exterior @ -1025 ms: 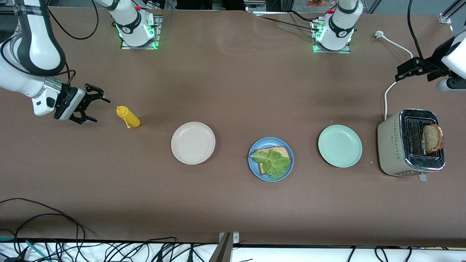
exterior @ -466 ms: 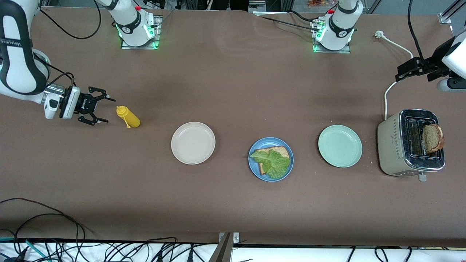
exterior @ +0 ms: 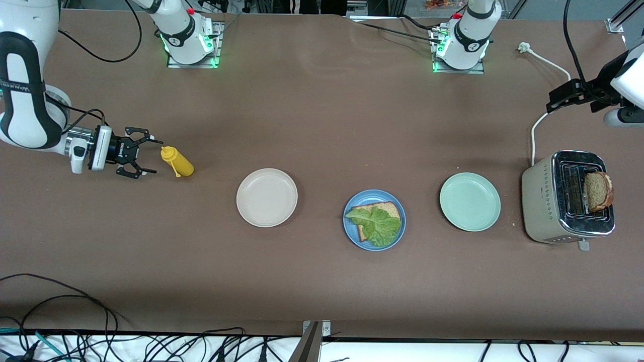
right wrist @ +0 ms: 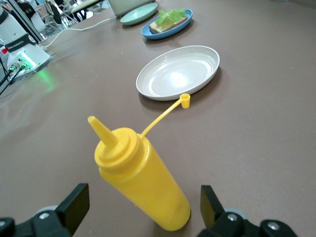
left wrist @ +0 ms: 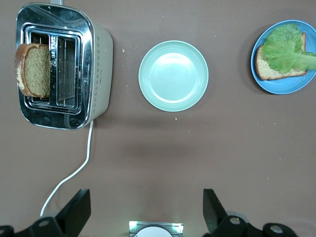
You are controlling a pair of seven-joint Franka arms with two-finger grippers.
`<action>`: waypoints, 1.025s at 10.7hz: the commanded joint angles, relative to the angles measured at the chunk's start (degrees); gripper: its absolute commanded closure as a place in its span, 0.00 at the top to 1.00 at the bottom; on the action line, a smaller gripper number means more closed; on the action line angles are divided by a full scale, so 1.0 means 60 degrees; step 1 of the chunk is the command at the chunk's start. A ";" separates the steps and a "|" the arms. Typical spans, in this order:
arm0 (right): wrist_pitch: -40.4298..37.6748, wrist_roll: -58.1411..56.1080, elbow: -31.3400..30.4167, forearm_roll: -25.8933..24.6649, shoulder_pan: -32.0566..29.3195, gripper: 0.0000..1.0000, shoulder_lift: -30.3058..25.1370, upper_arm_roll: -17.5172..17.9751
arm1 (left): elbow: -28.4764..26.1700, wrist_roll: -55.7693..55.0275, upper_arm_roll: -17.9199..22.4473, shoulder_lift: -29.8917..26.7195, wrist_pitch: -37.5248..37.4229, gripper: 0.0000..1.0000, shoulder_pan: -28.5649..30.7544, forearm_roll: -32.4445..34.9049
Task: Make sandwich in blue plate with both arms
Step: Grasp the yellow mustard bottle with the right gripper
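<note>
One second on, I am watching the right gripper (exterior: 146, 157) closing in on the yellow squeeze bottle (exterior: 177, 161), fingers spread wide and almost straddling it. The left gripper (left wrist: 143, 210) is waiting with fingers open above the bench (exterior: 322, 125) by the toaster (exterior: 567, 197), where one toast slice (exterior: 598, 190) is sticking up. So sauce looks next, while the half-built sandwich (exterior: 376, 222), bread under lettuce, is sitting in the blue plate (exterior: 352, 230).

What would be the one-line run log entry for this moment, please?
right gripper: open, beside yellow bottle | left gripper: open, waiting | blue plate: toast plus lettuce | second toast: in toaster

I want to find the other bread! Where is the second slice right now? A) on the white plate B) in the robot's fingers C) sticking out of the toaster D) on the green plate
C: the brown slice stands in a slot of the toaster.
</note>
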 commanded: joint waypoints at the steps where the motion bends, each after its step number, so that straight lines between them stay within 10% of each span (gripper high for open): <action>1: -0.0562 -0.1222 0.0316 0.0874 -0.0182 1.00 0.0919 0.0065 | 0.0168 0.0098 -0.0050 0.0033 -0.0187 1.00 0.0071 -0.0145; 11: -0.1340 -0.1840 0.0858 0.1974 -0.0153 1.00 0.1990 0.0533 | 0.0154 0.0098 -0.0035 0.0033 -0.0187 1.00 0.0086 -0.0160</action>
